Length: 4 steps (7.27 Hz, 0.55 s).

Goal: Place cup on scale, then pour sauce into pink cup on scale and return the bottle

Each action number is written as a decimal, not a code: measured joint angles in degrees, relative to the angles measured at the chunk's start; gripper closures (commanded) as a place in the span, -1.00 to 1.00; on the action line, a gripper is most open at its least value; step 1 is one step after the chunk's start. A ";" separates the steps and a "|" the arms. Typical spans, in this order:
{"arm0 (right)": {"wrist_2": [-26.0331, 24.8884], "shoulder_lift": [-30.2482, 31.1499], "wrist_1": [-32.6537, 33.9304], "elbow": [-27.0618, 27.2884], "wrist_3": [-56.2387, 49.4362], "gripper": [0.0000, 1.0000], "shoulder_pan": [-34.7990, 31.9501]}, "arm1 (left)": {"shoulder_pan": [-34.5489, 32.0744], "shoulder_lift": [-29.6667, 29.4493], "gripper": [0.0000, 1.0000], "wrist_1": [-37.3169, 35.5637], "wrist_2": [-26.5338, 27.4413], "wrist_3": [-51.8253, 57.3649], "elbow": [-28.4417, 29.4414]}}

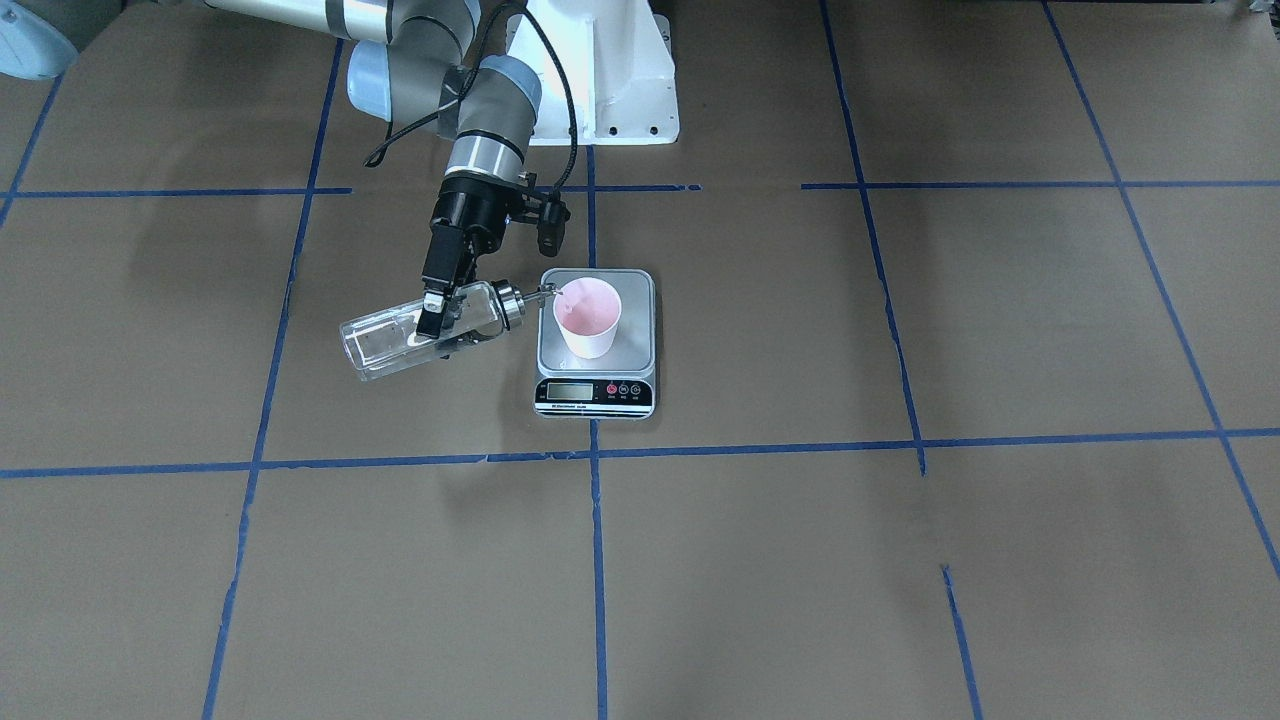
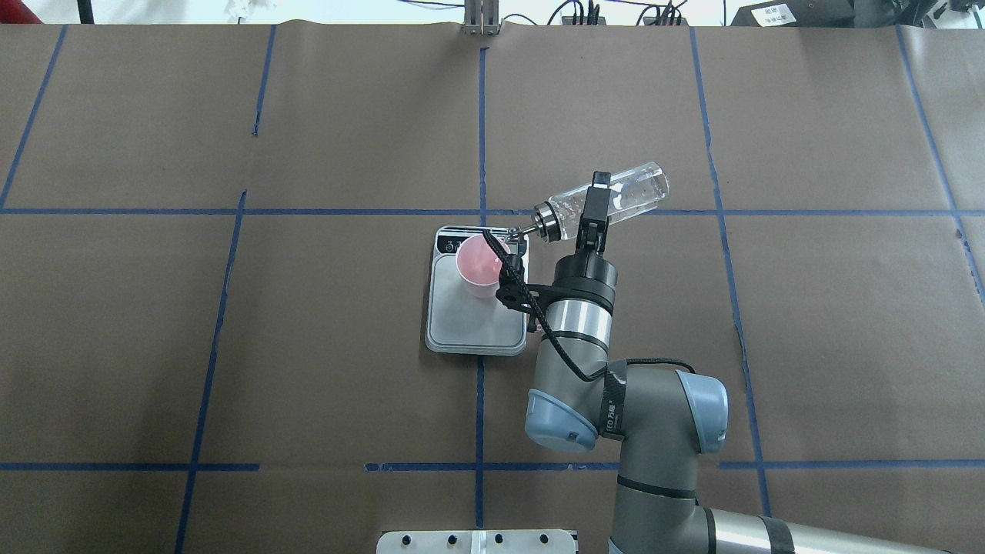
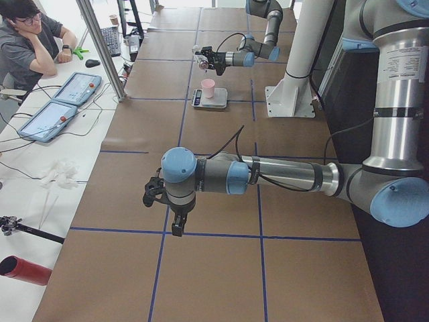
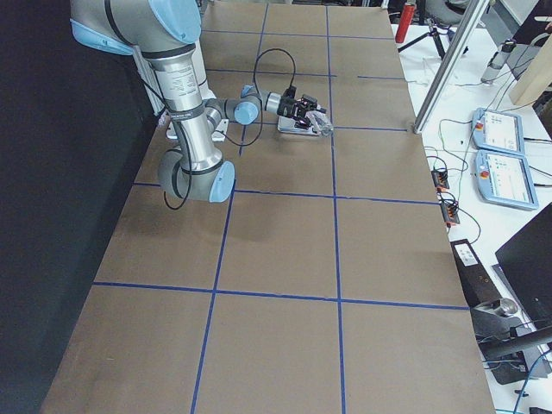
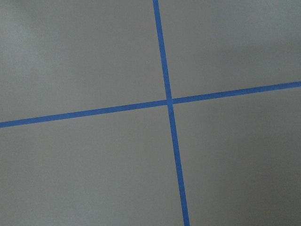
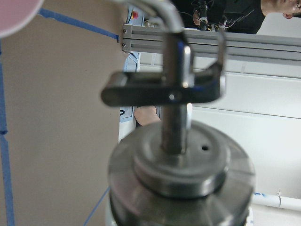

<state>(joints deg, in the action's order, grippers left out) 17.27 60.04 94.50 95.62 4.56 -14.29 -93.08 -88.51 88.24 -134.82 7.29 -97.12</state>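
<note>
The pink cup (image 1: 588, 318) stands upright on the silver scale (image 1: 595, 392), near the plate's display end in the overhead view (image 2: 482, 265). My right gripper (image 1: 437, 310) is shut on the clear glass bottle (image 1: 390, 340), held almost level beside the scale, above the table. Its silver cap and thin spout (image 1: 545, 291) point at the cup's rim. Clear sauce shows inside the bottle (image 2: 631, 196). The right wrist view looks along the cap (image 6: 181, 174) and spout. My left gripper (image 3: 175, 227) hangs above bare table far from the scale; I cannot tell whether it is open or shut.
The robot's white base (image 1: 600, 70) stands behind the scale. Blue tape lines (image 5: 167, 101) cross the brown table. An operator (image 3: 27, 33) sits by two tablets (image 3: 64, 104) off the table's far side. A red cylinder (image 3: 23, 270) lies there too.
</note>
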 measured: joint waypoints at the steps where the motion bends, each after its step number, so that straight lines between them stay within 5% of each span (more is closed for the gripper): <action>1: -0.27 0.02 -0.01 -0.11 -0.76 1.00 0.08 | 0.00 0.00 -1.00 0.00 0.00 0.00 0.00; 4: -0.84 0.01 -0.02 -0.16 -1.61 1.00 0.13 | 0.00 0.00 -1.00 0.00 0.00 0.00 0.00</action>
<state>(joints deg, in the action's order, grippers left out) 16.43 60.05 94.48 95.45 2.95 -14.16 -93.08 -88.50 88.24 -134.82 7.29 -97.12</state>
